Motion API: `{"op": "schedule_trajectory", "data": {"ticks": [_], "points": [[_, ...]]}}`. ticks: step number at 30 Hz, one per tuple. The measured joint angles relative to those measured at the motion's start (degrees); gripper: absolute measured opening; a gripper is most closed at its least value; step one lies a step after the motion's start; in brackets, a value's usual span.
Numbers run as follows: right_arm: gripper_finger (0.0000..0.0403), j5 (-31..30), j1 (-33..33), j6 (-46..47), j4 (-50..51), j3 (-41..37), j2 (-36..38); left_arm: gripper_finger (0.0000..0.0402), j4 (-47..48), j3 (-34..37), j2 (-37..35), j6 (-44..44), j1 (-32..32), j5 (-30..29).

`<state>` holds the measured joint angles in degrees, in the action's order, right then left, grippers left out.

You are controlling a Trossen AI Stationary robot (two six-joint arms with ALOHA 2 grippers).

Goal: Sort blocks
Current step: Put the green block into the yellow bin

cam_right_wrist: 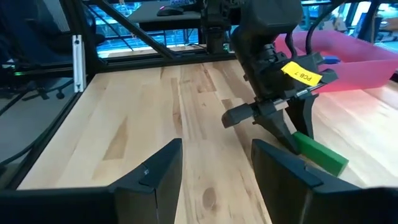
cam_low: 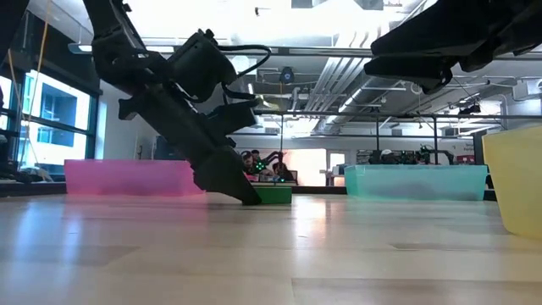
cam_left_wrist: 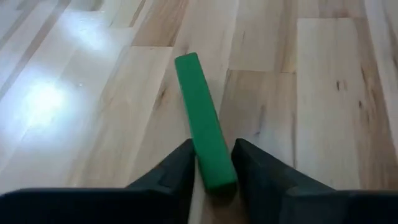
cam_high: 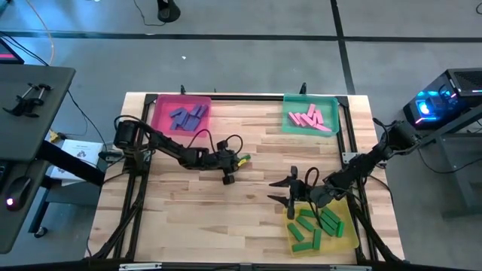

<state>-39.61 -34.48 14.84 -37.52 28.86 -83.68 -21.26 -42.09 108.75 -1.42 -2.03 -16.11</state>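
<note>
Left gripper (cam_left_wrist: 214,167) straddles a green block (cam_left_wrist: 203,118) lying mid-table, jaws closing but apparently not yet clamped; next comes lifting it toward the yellow tray (cam_high: 350,239), where the right gripper (cam_high: 290,192) waits open.

- Green rectangular bar-shaped block (cam_left_wrist: 202,124) on a pale, wood-grained tabletop (cam_left_wrist: 323,93).
- Blue-purple blocks (cam_high: 187,115) in the pink square tray (cam_high: 160,113).
- Pink blocks (cam_high: 309,119) in the teal tray (cam_high: 288,120).
- Green blocks (cam_high: 316,226) in the yellow tray (cam_high: 348,239).
</note>
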Motion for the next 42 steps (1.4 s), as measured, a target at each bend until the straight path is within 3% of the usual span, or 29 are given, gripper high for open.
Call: {"op": "schedule_trajectory", "data": {"ticks": [5,10,14,21,28,35,39,42], "points": [[0.0177,0.65,0.14,0.11,0.0,0.0,-0.28,0.0028,-2.03,0.11,-0.07,0.46,-1.69,-0.14],[0.0177,2.49,1.99,-4.22,0.02,0.0,-3.43,0.0029,-4.53,0.31,-2.03,2.29,-6.86,2.73],[0.0177,3.61,4.46,-6.27,0.44,0.34,-6.9,0.0029,-5.76,0.07,-4.83,3.58,-10.75,1.57],[0.0177,9.96,8.59,-9.51,1.85,7.03,-13.48,0.0029,-7.81,0.04,-6.8,3.36,-14.54,0.83],[0.016,9.7,9.79,-11.2,14.02,16.95,-17.9,0.0029,-8.74,-0.02,-6.8,3.17,-15.05,0.6],[0.0029,9.78,9.8,-5.75,27.2,22.03,-17.92,0.0051,-8.87,-0.02,-6.8,2.5,-15.08,0.58],[0.003,8.63,7.86,-2.39,33.01,23.79,-16.66,0.0071,-9.02,-0.24,-6.8,1.4,-15.08,1.12],[0.0032,9.09,3.52,5.35,47.47,27.26,-13.61,0.0089,-8.49,-0.15,-6.91,0.94,-15.66,1.73]]}}
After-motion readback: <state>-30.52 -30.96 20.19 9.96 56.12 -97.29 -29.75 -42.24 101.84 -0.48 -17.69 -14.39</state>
